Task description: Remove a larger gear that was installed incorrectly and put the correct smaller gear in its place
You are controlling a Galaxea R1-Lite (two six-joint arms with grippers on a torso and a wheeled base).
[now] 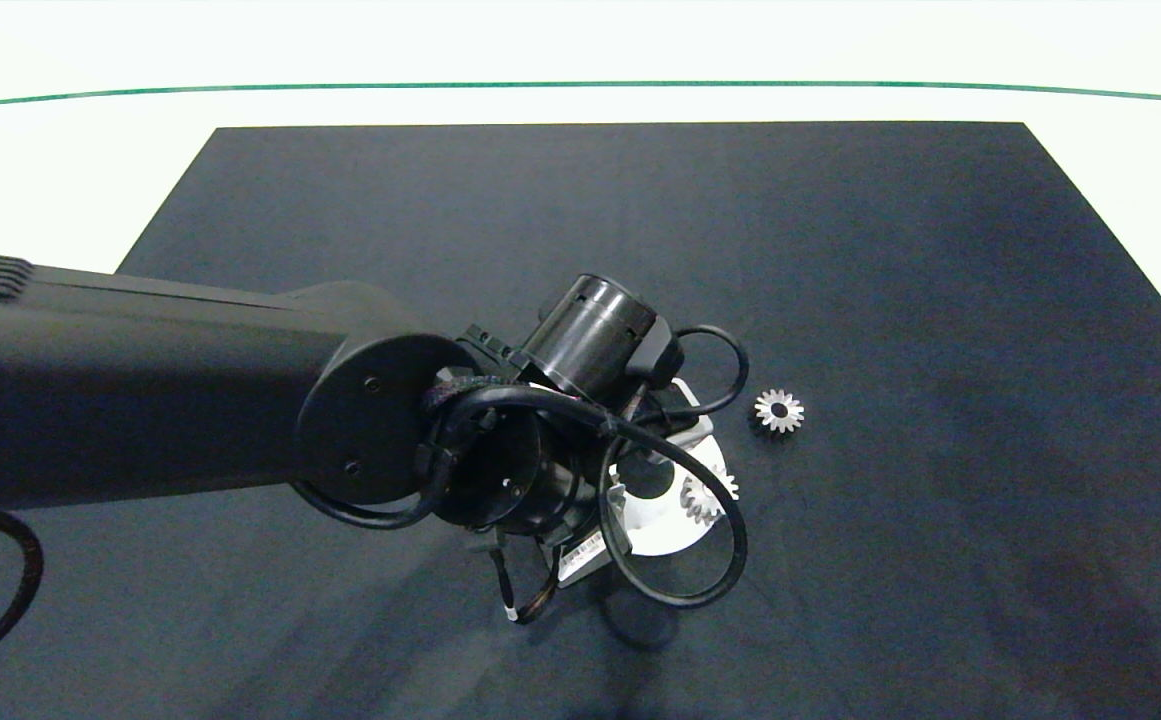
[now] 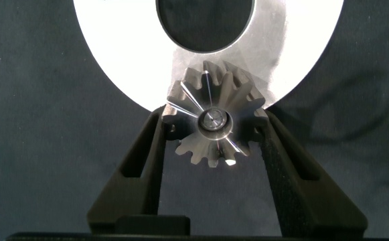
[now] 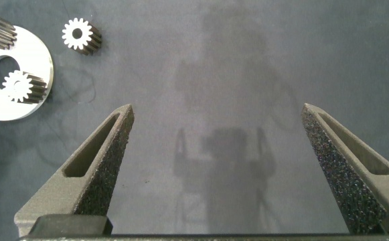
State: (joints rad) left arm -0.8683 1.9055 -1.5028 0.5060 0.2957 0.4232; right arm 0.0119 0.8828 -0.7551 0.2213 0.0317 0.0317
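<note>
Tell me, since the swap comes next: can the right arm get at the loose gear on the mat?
Probably yes. The loose gear lies alone on bare mat, and the right gripper is open, with only mat ahead.

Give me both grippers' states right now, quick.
Left gripper: fingers closed on the gear seated on the white disc.
Right gripper: open, empty.
</note>
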